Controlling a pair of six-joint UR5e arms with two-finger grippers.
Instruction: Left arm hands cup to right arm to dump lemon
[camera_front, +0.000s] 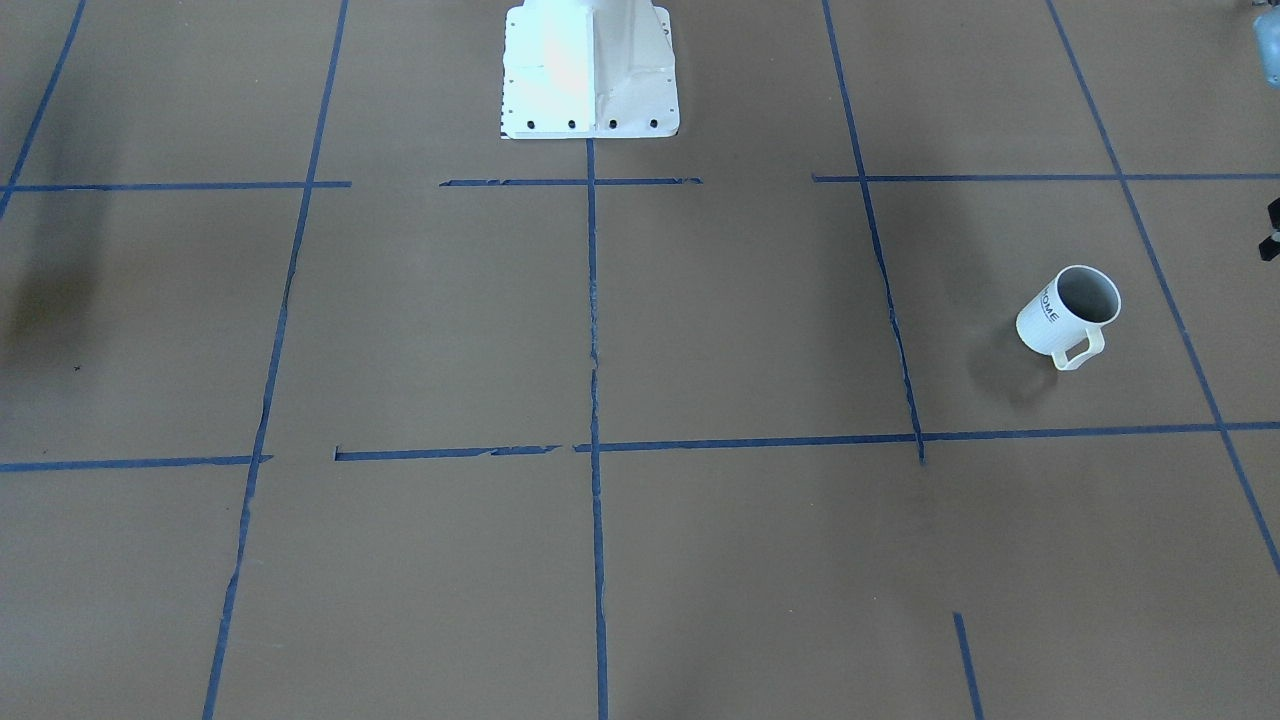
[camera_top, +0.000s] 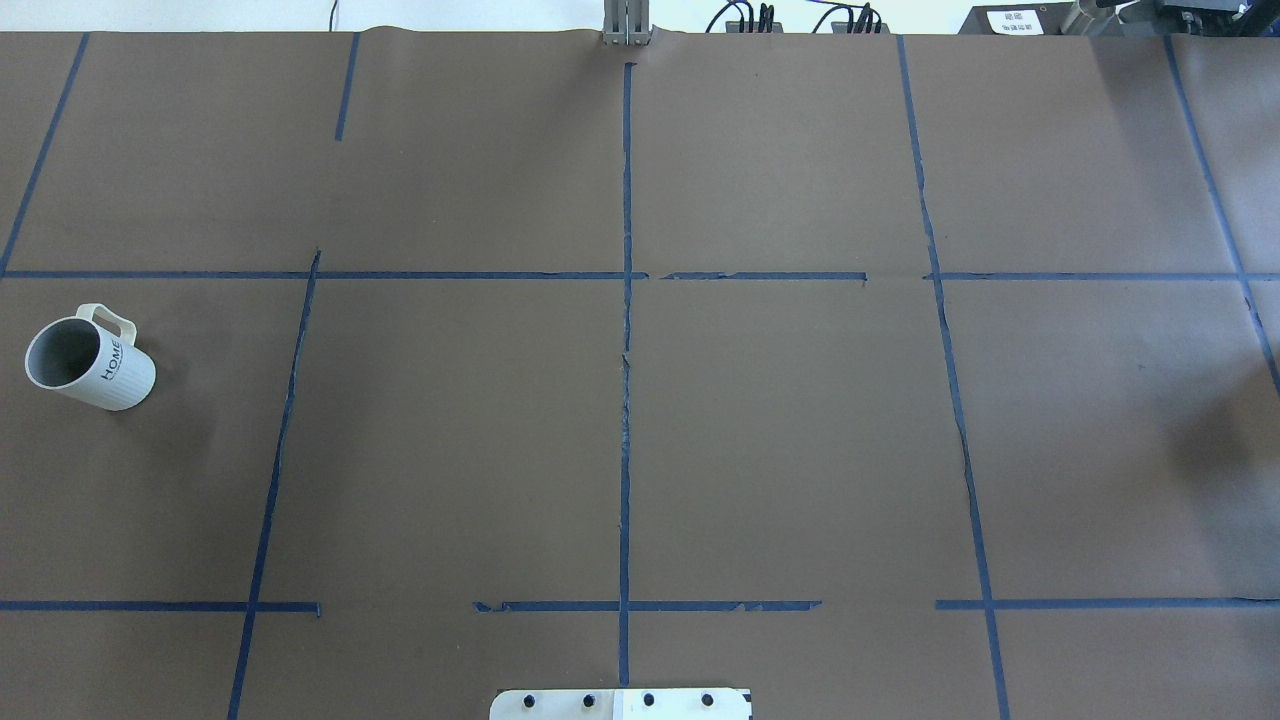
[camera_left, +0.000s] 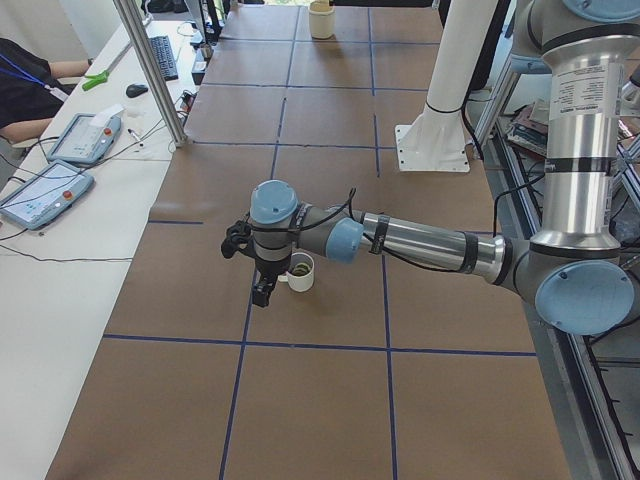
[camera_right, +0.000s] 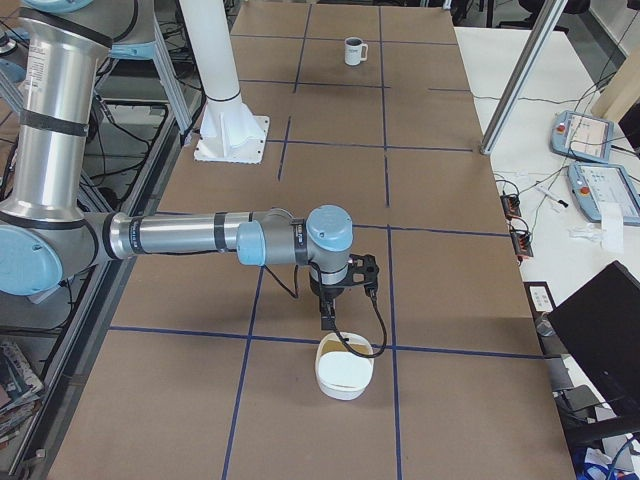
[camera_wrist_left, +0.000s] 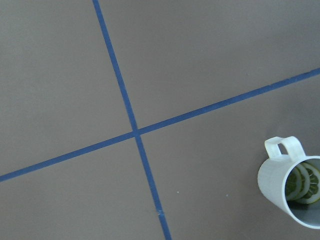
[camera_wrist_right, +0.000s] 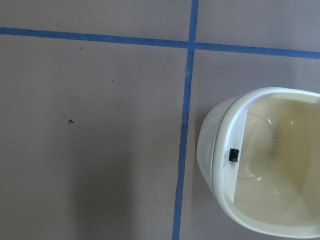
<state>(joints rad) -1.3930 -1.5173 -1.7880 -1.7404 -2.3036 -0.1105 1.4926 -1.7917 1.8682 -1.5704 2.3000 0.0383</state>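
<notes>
The white "HOME" cup (camera_front: 1068, 318) stands upright on the brown table at my left end; it also shows in the overhead view (camera_top: 88, 357). The left wrist view shows the cup (camera_wrist_left: 280, 182) at its lower right with the yellow-green lemon (camera_wrist_left: 302, 182) inside. In the exterior left view my left gripper (camera_left: 262, 287) hangs higher than the cup (camera_left: 303, 277), apart from it. In the exterior right view my right gripper (camera_right: 326, 318) hovers at the far rim of a cream bowl (camera_right: 345, 370). Both grippers are open.
The cream bowl (camera_wrist_right: 265, 160) fills the right of the right wrist view, next to a blue tape line. Blue tape lines (camera_top: 626, 350) divide the table into squares. The white robot base (camera_front: 590, 70) stands at the table's back edge. Operators' tablets (camera_left: 45, 190) lie on a side desk.
</notes>
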